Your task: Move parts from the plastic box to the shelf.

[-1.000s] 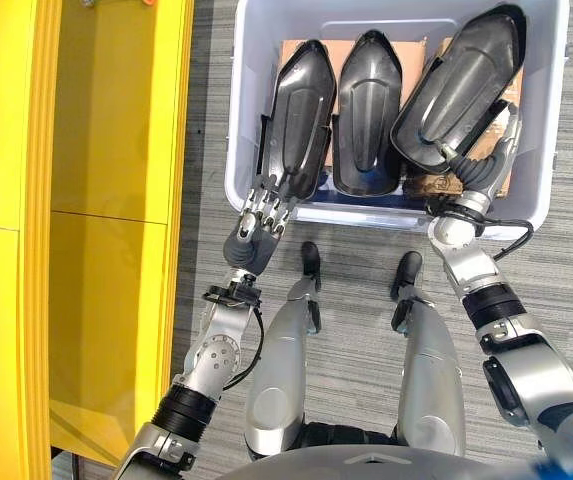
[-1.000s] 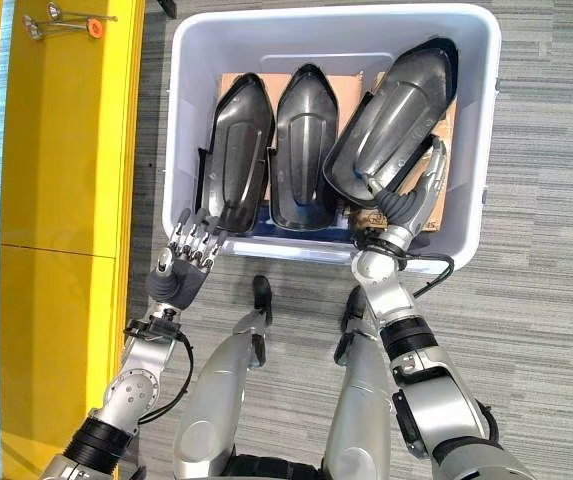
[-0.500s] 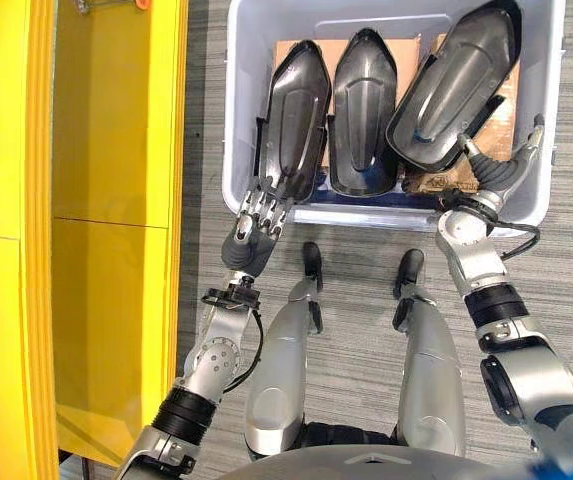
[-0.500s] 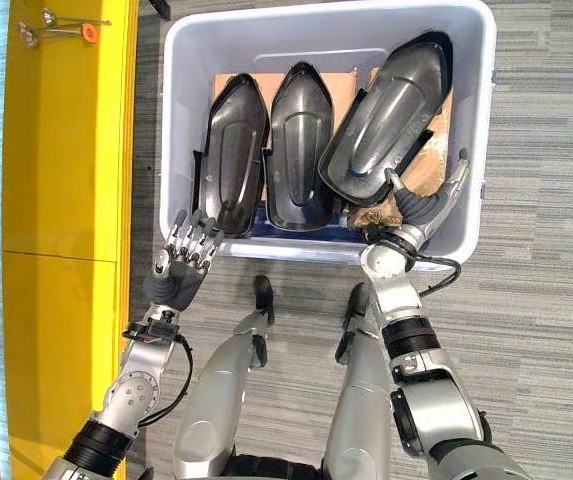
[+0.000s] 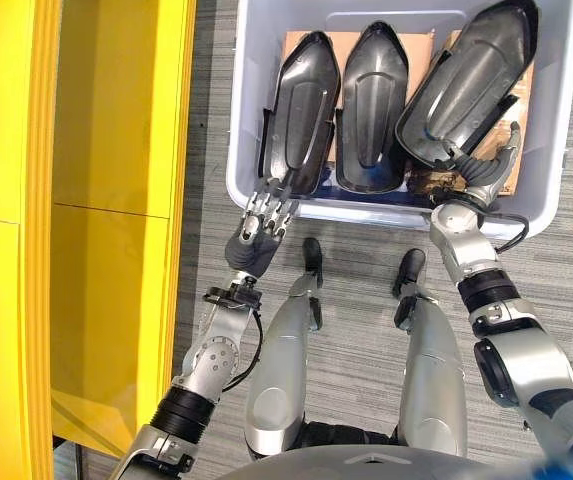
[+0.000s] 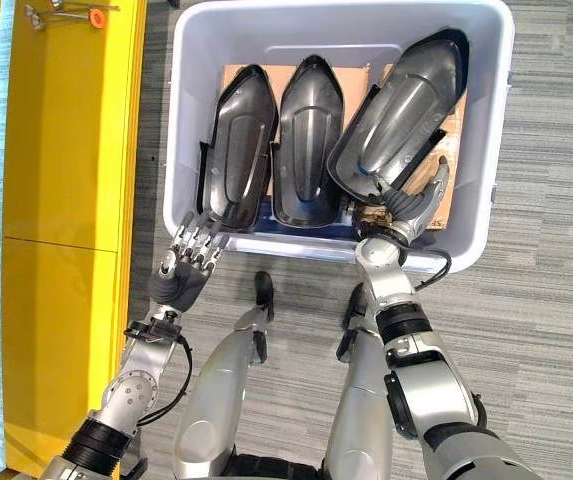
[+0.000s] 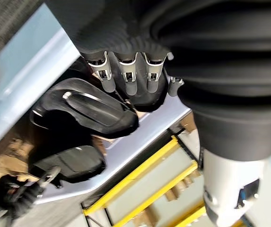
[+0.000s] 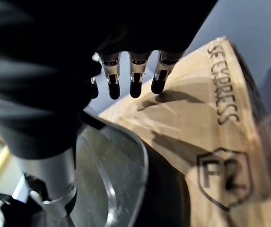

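Parts: three dark moulded shells (image 5: 368, 107) side by side on cardboard (image 6: 444, 130) inside plastic box (image 5: 251, 120). Left hand (image 5: 262, 215) at box's near rim beside yellow shelf (image 5: 116, 150), fingers straight, empty. Right hand (image 6: 418, 208) inside box beside tilted rightmost shell (image 6: 396, 115), fingers extended, gripping nothing.

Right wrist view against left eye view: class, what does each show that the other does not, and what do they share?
Right wrist view alone: a close look at the right hand's straight fingers above the cardboard.

Left eye view alone: the yellow shelf, the left hand at the plastic box's near wall, and all three dark parts: left, middle, tilted right.

Both: the right hand, cardboard, and the tilted right part.
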